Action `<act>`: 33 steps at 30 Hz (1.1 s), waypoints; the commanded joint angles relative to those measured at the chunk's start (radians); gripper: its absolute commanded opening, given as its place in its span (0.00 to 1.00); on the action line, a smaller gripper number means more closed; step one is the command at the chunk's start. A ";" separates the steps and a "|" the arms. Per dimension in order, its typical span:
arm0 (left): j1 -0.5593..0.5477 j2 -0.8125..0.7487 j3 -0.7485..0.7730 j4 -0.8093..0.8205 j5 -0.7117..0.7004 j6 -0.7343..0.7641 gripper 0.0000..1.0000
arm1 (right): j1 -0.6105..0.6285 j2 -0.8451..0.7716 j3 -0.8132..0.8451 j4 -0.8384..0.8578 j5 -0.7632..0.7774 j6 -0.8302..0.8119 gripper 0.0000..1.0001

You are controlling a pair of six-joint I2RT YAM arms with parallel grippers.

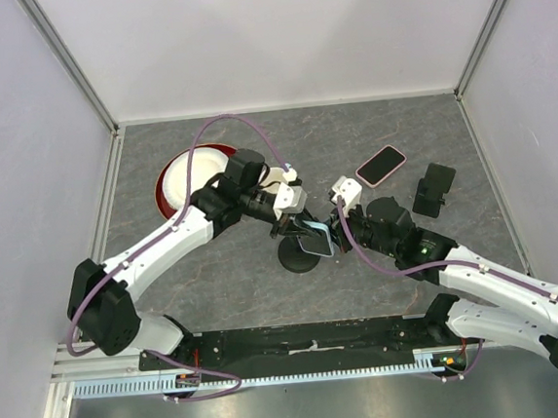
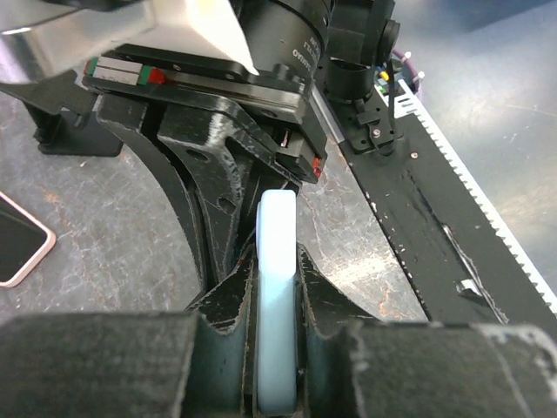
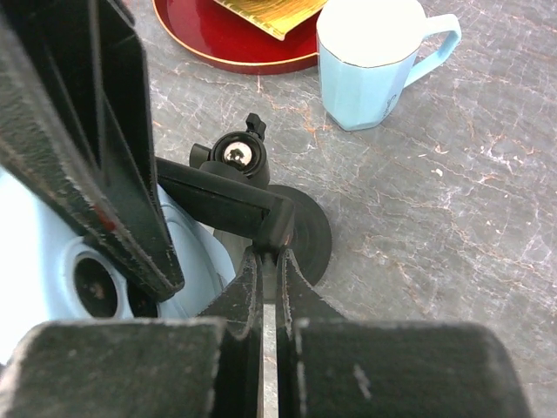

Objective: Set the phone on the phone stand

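L gripper pinching light-blue phone across its thickness, holding it at phone stand | R gripper pressed together, tips touching stand arm | phone prob. stiff, slick, fragile: gripping flat faces, one finger on screen side

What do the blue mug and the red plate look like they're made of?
The mug looks like glazed ceramic: pale blue faceted walls, white inside, soft sheen. The plate is glossy dark red with a thin gold rim, lacquered or glazed; the base material is unclear.
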 commanded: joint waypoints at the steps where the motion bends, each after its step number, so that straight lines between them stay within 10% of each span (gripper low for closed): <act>1: 0.009 -0.094 -0.065 0.137 -0.138 0.007 0.02 | 0.011 -0.010 -0.030 0.091 0.034 0.101 0.00; 9: -0.014 -0.137 -0.082 0.102 -0.411 -0.240 0.02 | 0.146 -0.073 -0.156 0.311 0.486 0.134 0.00; 22: -0.230 -0.128 -0.034 -0.055 -1.400 -0.636 0.02 | 0.359 0.048 -0.175 0.362 1.130 0.194 0.00; 27: -0.289 -0.091 -0.033 -0.107 -1.731 -0.779 0.02 | 0.368 0.117 -0.175 0.413 1.175 0.194 0.00; 33: -0.303 -0.032 -0.050 -0.133 -1.809 -0.889 0.02 | 0.399 0.149 -0.158 0.451 1.143 0.182 0.00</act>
